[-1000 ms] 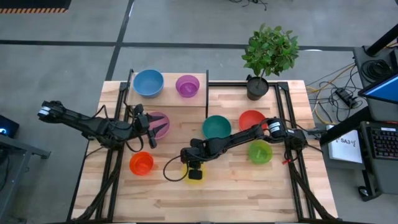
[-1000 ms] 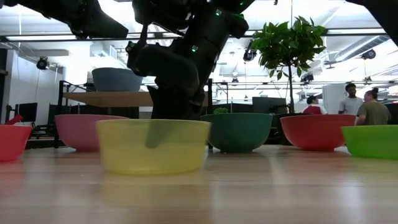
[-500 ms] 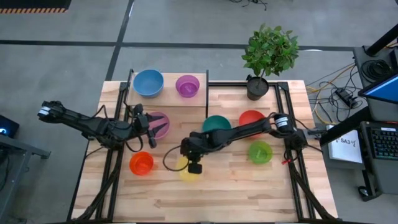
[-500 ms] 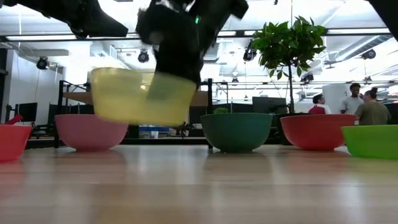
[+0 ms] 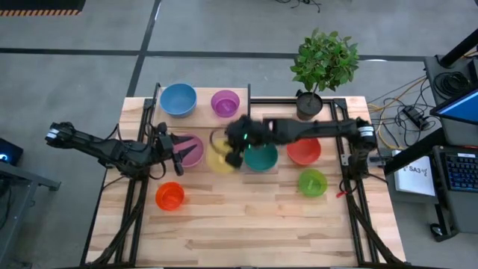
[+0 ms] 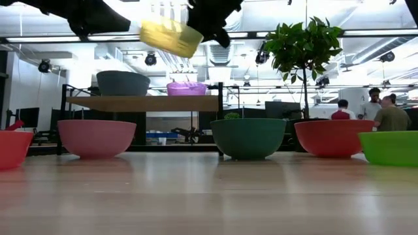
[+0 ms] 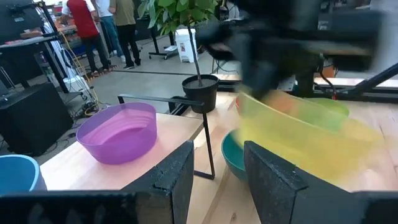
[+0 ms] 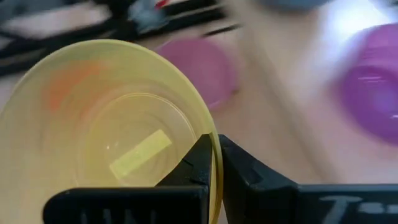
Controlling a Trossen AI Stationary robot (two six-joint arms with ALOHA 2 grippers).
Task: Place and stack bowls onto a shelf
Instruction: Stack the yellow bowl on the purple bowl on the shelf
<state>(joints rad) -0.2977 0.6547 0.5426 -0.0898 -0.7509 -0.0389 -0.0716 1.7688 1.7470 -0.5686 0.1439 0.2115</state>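
Translucent yellow bowl [image 8: 109, 137] hangs tilted, rim pinched in right pincer [image 8: 211, 163].

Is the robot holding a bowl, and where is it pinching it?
Yes. The right hand pinches the yellow bowl by its rim, lifted above the table. The left hand holds nothing.

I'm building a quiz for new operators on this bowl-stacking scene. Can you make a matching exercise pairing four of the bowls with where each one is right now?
Things:
1. yellow bowl
2. purple bowl
3. pink bowl
4. green bowl

Places:
a. on the tabletop, by the left gripper
b. held in the air by the right gripper, its fingers pinching the rim
c. on the tabletop, nearest the right side
d. on the shelf beside the blue bowl

Pairs: 1-b, 2-d, 3-a, 4-c
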